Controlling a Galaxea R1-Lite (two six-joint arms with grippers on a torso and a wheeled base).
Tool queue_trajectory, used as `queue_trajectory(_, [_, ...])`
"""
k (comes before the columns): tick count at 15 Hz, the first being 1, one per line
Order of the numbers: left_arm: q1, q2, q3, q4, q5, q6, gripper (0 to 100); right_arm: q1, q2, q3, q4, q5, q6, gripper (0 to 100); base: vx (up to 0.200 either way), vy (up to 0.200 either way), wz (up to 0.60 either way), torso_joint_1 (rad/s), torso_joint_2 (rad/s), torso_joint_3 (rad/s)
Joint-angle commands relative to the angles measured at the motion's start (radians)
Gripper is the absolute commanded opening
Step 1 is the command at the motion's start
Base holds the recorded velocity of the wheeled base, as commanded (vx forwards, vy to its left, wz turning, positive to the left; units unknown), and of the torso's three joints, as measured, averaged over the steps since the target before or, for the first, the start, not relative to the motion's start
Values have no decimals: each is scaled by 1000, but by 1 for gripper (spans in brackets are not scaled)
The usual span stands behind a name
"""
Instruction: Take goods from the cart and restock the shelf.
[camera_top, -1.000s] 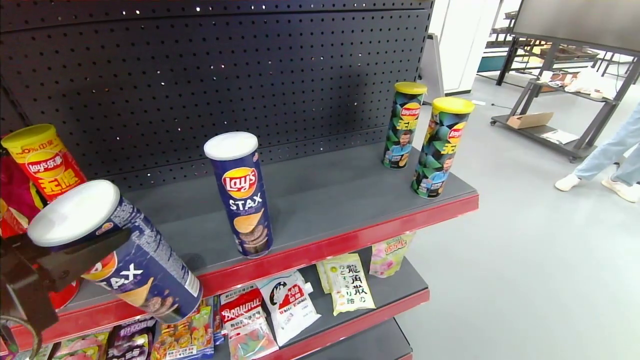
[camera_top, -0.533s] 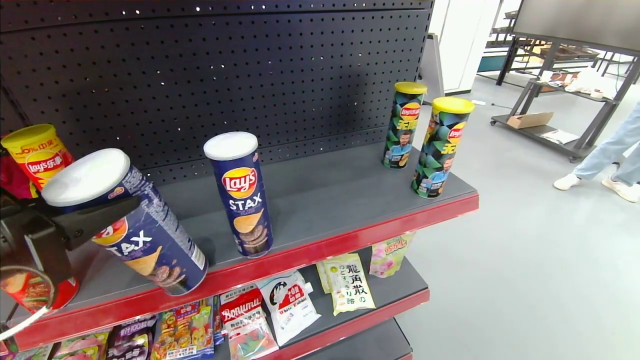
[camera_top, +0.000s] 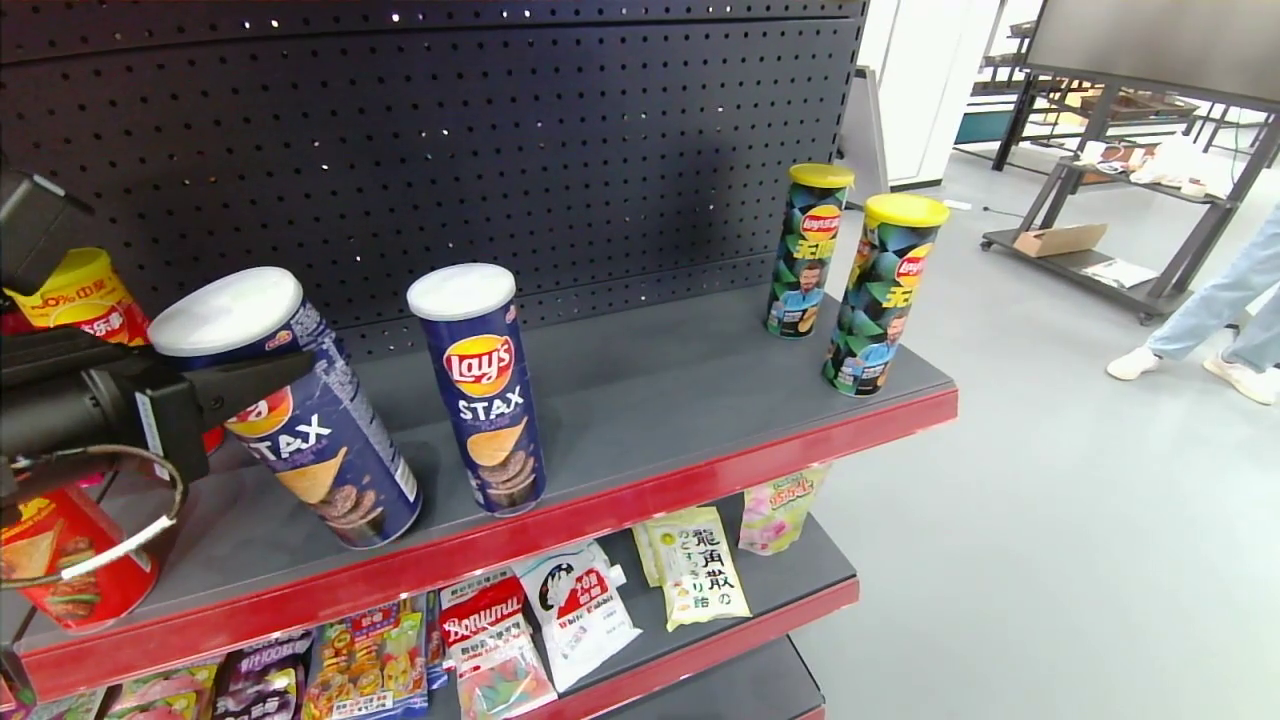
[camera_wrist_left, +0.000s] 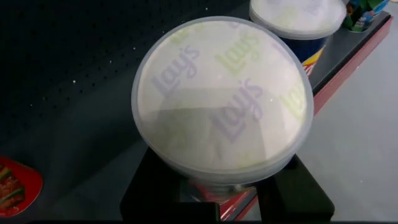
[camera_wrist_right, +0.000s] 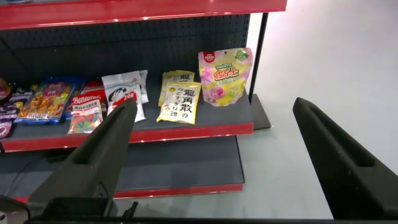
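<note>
The left arm comes in level from the robot's left, and the left gripper (camera_top: 255, 365) pinches a dark blue Stax can (camera_top: 320, 450) just under its lid, one black finger (camera_top: 240, 378) lying across the front of the label. The can's long axis leans: the white plastic lid (camera_wrist_left: 221, 93) tips toward the robot's left, and the base hangs in the air over the front of the grey top shelf (camera_top: 650, 390), just beside an upright matching can (camera_top: 480, 390). The right gripper (camera_wrist_right: 214, 106) hangs spread wide, facing the snack pouches (camera_wrist_right: 180, 93) on a lower shelf.
</note>
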Motion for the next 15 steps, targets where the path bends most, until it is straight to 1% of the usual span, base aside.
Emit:
queue_trajectory(1, [27, 57, -29, -1, 0, 25, 0, 0, 3, 0, 0, 1, 0, 100, 0, 0, 0, 0, 0, 0])
queue_trajectory(3, [27, 88, -62, -1, -2, 26, 0, 0, 3, 0, 0, 1, 1, 100, 0, 0, 0, 0, 0, 0])
queue_trajectory(5, [25, 149, -111, -12, -2, 39, 0, 0, 3, 0, 0, 1, 0, 100, 0, 0, 0, 0, 0, 0])
queue_trajectory(7, [22, 209, -128, -96, -5, 40, 0, 0, 3, 0, 0, 1, 1, 100, 0, 0, 0, 0, 0, 0])
queue_trajectory(8, [22, 226, -128, -119, -2, 40, 0, 0, 3, 0, 0, 1, 1, 100, 0, 0, 0, 0, 0, 0])
queue_trajectory(9, [24, 259, -129, -165, 0, 34, 0, 0, 3, 0, 0, 1, 0, 100, 0, 0, 0, 0, 0, 0])
queue_trajectory(11, [24, 285, -137, -172, -2, 34, 0, 0, 3, 0, 0, 1, 1, 100, 0, 0, 0, 0, 0, 0])
queue_trajectory(15, [25, 341, -200, -172, -6, 32, 0, 0, 3, 0, 0, 1, 0, 100, 0, 0, 0, 0, 0, 0])
